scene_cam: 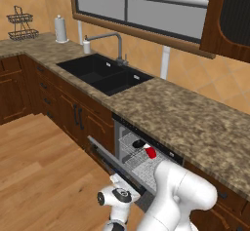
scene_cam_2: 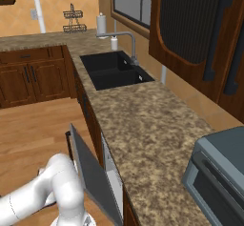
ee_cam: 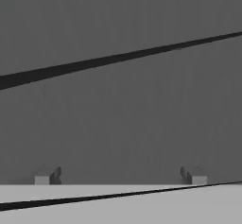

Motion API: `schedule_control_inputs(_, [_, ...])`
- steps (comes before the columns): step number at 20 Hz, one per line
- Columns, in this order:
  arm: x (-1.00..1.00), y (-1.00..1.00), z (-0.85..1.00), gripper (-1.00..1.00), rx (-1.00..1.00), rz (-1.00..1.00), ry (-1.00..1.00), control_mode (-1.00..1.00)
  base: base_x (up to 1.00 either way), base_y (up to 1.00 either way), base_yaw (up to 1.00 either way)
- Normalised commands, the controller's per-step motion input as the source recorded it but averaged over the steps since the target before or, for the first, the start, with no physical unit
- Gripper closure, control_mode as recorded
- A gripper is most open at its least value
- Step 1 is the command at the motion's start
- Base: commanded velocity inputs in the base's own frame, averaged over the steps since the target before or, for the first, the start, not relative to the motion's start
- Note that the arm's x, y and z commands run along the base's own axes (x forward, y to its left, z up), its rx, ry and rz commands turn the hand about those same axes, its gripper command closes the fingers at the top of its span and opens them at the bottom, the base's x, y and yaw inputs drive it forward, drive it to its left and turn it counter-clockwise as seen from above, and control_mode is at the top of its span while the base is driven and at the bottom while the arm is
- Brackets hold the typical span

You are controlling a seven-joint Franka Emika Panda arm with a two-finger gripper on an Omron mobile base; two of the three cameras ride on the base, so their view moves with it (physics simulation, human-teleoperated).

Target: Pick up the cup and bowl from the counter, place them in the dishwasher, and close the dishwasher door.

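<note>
1. Speckled granite tabletop [scene_cam: 195,123] runs along the tiled wall, with a black sink [scene_cam: 105,74] at its 10 o'clock end.
2. Below the tabletop, the dishwasher [scene_cam: 141,152] stands partly open; the bowl [scene_cam: 138,143] and the cup [scene_cam: 151,152] sit side by side in its white rack [scene_cam: 128,149].
3. At 6 o'clock, the hand [ee_cam: 120,176] faces the grey dishwasher door [ee_cam: 121,105], fingers spread wide, gripping nothing.

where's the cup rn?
Left base view: the cup lies in the dishwasher rack, right beside the bowl, under the counter edge.
</note>
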Motion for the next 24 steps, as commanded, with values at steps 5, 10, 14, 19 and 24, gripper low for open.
schedule_control_inputs(5, [0.38, -1.00, 0.59, -1.00, 0.11, 0.00, -0.12, -1.00, 0.00, 0.00, 0.00])
schedule_control_inputs(10, [0.44, -1.00, 0.60, -1.00, 0.14, 0.00, -0.08, -1.00, 0.00, 0.00, 0.00])
schedule_control_inputs(14, [0.61, -1.00, 0.51, -1.00, 0.23, 0.05, -0.01, -1.00, 0.00, 0.00, 0.00])
schedule_control_inputs(19, [0.85, -1.00, 0.19, -1.00, 0.37, 0.04, 0.01, -1.00, 0.00, 0.00, 0.00])
schedule_control_inputs(24, [1.00, -1.00, 0.00, -1.00, 0.40, 0.00, 0.10, -1.00, 0.00, 0.00, 0.00])
